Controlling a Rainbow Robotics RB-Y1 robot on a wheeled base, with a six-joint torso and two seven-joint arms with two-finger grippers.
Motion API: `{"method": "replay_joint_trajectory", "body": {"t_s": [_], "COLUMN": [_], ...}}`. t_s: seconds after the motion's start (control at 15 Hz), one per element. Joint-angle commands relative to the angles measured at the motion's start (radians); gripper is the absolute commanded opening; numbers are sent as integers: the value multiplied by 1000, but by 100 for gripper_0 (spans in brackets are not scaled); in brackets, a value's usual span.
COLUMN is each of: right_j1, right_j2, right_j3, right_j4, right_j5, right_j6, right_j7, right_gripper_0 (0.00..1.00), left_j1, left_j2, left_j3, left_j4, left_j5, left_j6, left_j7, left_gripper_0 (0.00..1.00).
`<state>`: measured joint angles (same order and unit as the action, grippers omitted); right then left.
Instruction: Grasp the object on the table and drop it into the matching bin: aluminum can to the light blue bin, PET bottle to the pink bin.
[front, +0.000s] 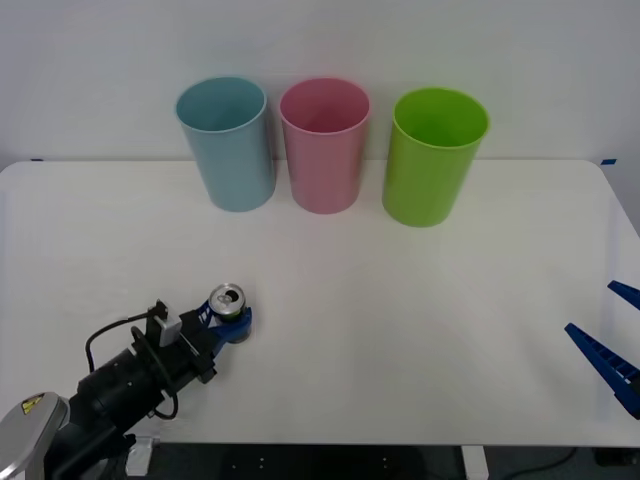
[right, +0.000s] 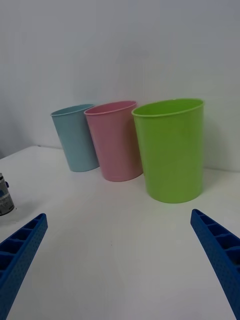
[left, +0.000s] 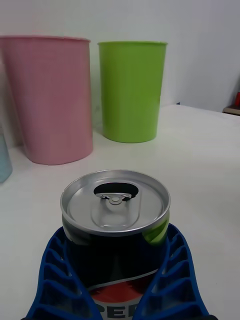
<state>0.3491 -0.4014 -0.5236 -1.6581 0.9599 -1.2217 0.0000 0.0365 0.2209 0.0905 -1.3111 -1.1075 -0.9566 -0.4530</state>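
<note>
A silver-topped aluminum can (left: 115, 220), its lid already opened, stands upright on the white table (front: 400, 330), clasped by the left gripper (front: 232, 322). Partial lettering suggests "PEP". Light blue bin (front: 226, 143), pink bin (front: 323, 144) and lime bin (front: 430, 155) stand beyond. The right gripper (right: 120, 260) hangs spread wide.

Shiny metal aluminum can (left: 115, 210), matt plastic pink bin (front: 324, 145), smooth white table (front: 400, 330)
</note>
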Motion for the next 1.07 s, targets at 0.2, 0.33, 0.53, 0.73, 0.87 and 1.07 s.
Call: {"method": "replay_joint_trajectory", "body": {"t_s": [0.2,0.33,0.53,0.73,0.87,1.07], "right_j1": [0,0,0,0,0,0], "right_j2": [0,0,0,0,0,0], "right_j3": [0,0,0,0,0,0], "right_j4": [0,0,0,0,0,0], "right_j5": [0,0,0,0,0,0], "right_j6": [0,0,0,0,0,0], "right_j7": [0,0,0,0,0,0], "right_gripper_0": [100,100,100,100,100,100], "left_j1": [-60,-55,-21,-18,-20,-41], "left_j2": [0,2,3,28,32,32], "left_j3": [15,40,84,133,176,230], "left_j4": [-25,-73,-172,-232,-274,-304], "left_j5": [32,38,37,34,29,28], "left_j6": [1,1,-1,1,1,12], "left_j7": [43,119,246,366,438,508], "left_gripper_0": [0,0,0,0,0,0]}}
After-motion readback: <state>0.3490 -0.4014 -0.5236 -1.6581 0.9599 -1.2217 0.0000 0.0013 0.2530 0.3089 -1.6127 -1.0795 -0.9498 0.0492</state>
